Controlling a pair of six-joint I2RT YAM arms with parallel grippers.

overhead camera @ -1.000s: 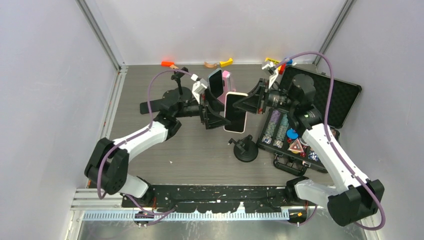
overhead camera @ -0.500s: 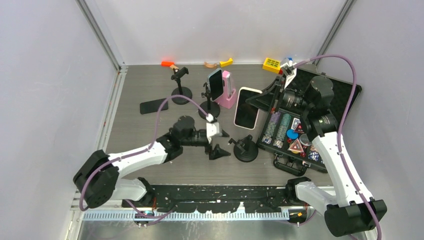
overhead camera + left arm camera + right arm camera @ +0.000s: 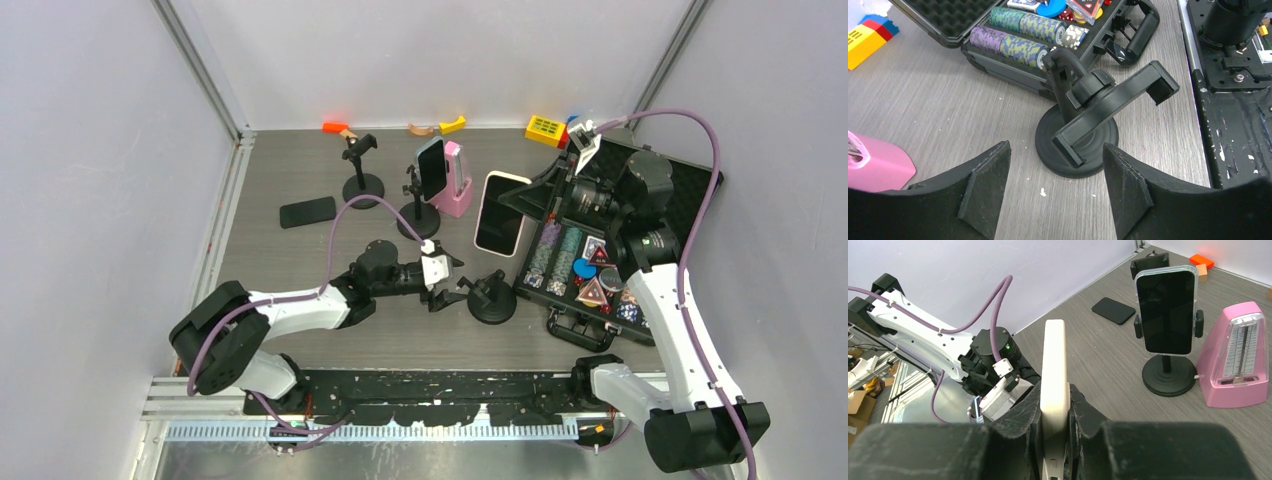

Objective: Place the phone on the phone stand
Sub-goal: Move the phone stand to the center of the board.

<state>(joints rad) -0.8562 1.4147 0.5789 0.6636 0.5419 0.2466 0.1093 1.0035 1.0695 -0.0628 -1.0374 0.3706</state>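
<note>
On the grey wood-grain table (image 3: 285,255), the left gripper (image 3: 449,287) is hanging low with its jaws parted and nothing between them. It is facing the black phone stand with a round base and a bar-shaped clamp cradle (image 3: 491,298), just beside it. Farther right and raised above the table, the slim white-cased phone with a dark glass face (image 3: 500,213) is standing upright, well apart from the empty cradle. The right gripper (image 3: 538,204) is pinching it tight across front and back. The phone looks rigid and fairly light, but smooth-sided and breakable at the glass. A firm pinch on the flat faces should leave its edges free for the cradle's hooks. The stand looks light and jointed at the neck, so bracing its base seems wise.
</note>
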